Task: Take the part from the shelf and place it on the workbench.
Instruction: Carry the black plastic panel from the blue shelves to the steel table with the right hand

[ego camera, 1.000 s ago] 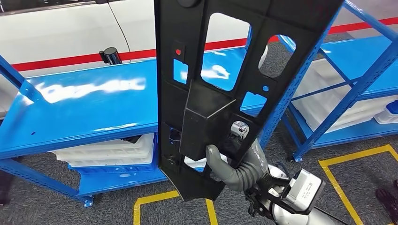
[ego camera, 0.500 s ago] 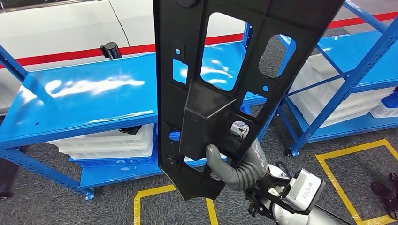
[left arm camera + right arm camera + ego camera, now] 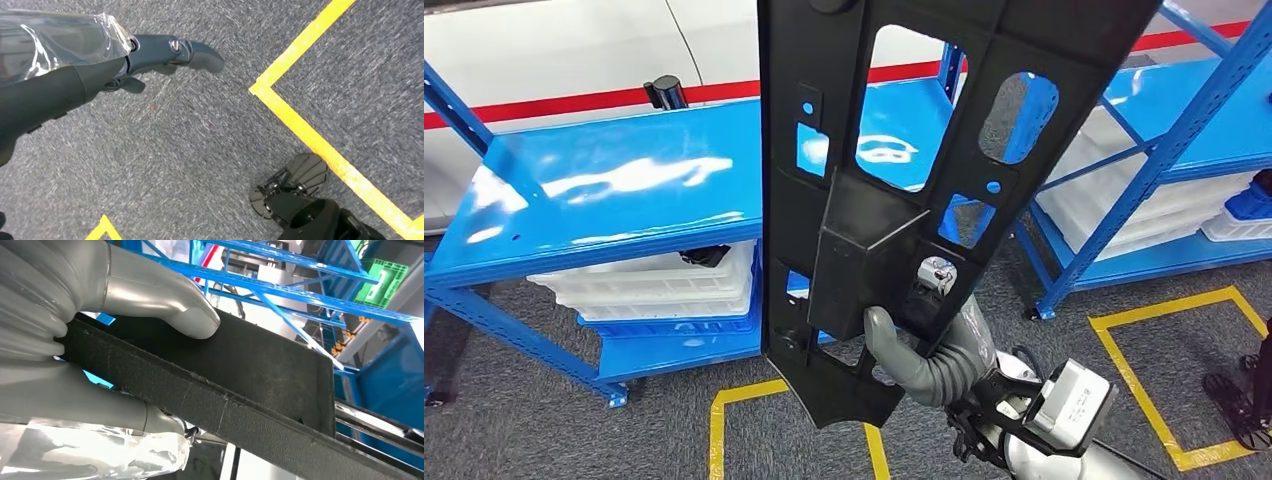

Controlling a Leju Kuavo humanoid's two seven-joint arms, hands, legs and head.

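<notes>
My right hand (image 3: 916, 352) grips the black part (image 3: 904, 190), its top cut off; my left hand's (image 3: 165, 52) fingers look loosely extended, holding nothing. The blue shelf (image 3: 614, 190) has shifted up a little in my head view since.

R arm raised, R hand (image 3: 914, 350) gripping w/ thumb (image 3: 165, 300) pressed flat on top. L hand (image 3: 165, 52) hangs low, fingers loosely extended, holding nothing.

- No text, brand name or number can be read in any view.
- The white block (image 3: 1072, 401) at the right wrist in the head view carries small dark print, too blurred to read.
- The floor bears yellow tape lines (image 3: 1166, 390), which are plain markings without lettering.
</notes>
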